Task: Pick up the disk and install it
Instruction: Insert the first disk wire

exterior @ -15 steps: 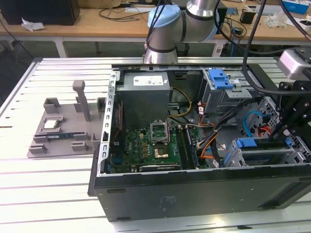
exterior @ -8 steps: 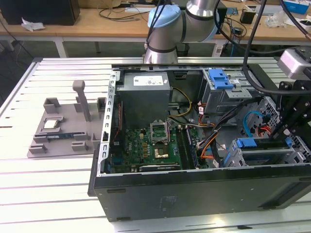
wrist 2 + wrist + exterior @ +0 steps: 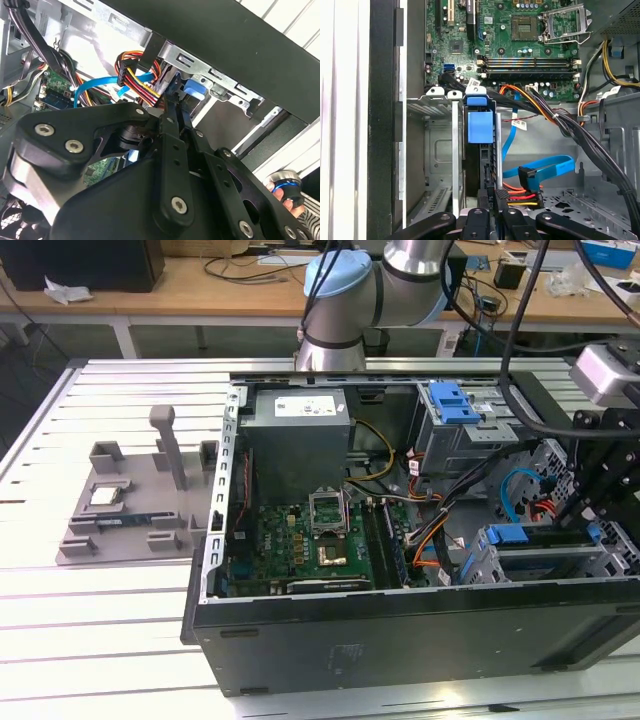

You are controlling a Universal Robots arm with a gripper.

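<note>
Blue bracket and silver disk (image 3: 480, 125) stand on edge in the drive cage (image 3: 437, 145), apparently most of the way in.

The end effector (image 3: 490, 210) is right at the disk's outer end; I cannot tell whether it is clamped on the bracket or only pressed against it. If the disk goes in slightly tilted, it could jam on the cage rails. The blue data cable (image 3: 540, 165) and the red-orange power wires (image 3: 520, 192) lie just beside the end effector and could snag or get pinched. The open computer case (image 3: 400, 630) sits on the slatted desk (image 3: 100, 640).
</note>
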